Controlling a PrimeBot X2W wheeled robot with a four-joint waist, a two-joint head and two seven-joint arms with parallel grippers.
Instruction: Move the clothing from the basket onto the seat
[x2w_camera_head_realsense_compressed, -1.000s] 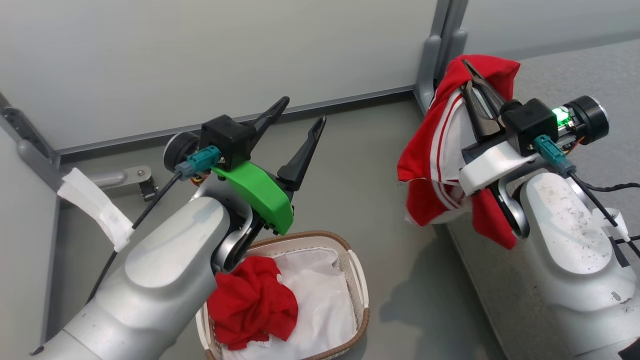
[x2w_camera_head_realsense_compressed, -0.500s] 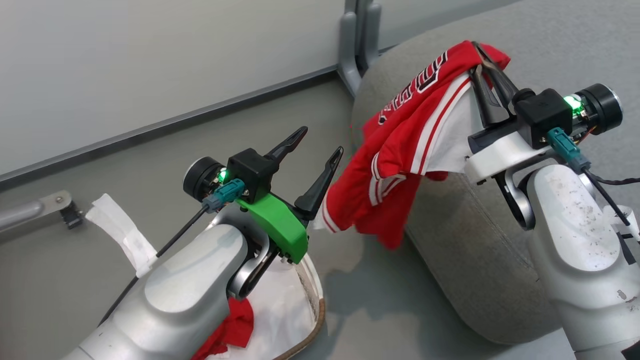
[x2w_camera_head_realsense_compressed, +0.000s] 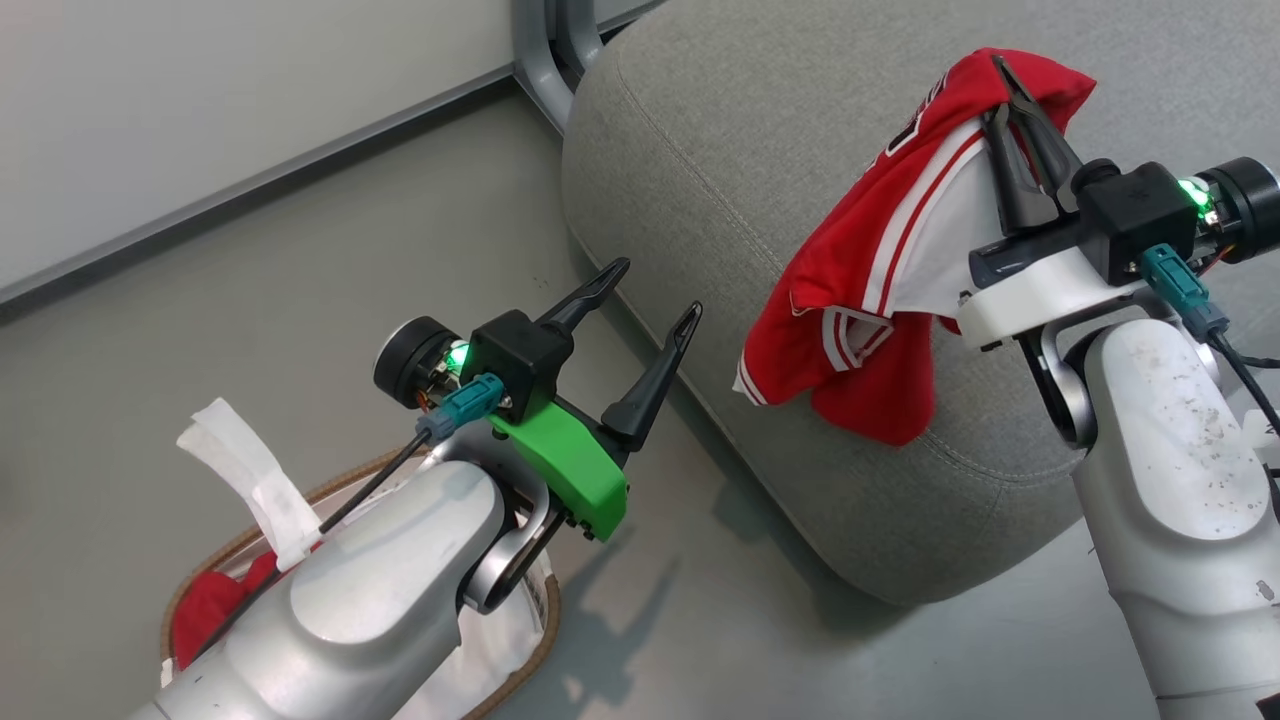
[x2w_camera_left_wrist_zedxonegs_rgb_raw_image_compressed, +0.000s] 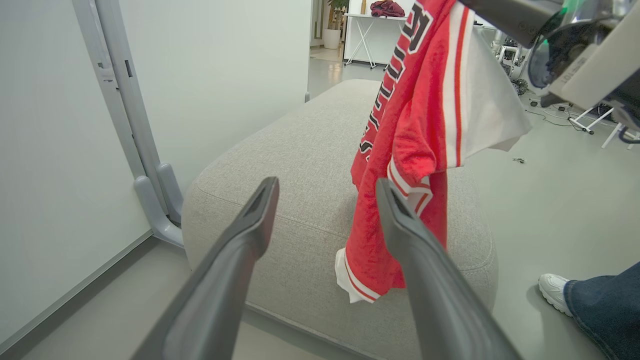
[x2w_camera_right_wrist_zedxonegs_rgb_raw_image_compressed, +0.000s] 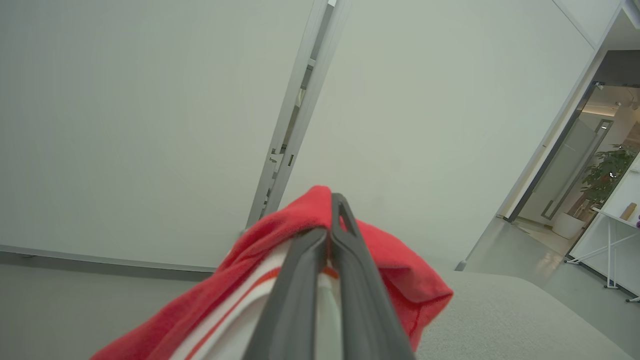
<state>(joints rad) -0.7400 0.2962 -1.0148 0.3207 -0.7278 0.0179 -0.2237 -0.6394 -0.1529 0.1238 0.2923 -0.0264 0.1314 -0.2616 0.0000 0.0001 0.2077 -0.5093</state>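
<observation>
Over the grey seat (x2w_camera_head_realsense_compressed: 800, 200), our right gripper (x2w_camera_head_realsense_compressed: 1003, 80), clamped shut on the red jersey (x2w_camera_head_realsense_compressed: 870, 270), has carried it in from beside the cushion as we turned. Our left gripper (x2w_camera_head_realsense_compressed: 657, 288) gapes empty. One plain red garment (x2w_camera_head_realsense_compressed: 205, 610) remains in the basket (x2w_camera_head_realsense_compressed: 548, 625).
</observation>
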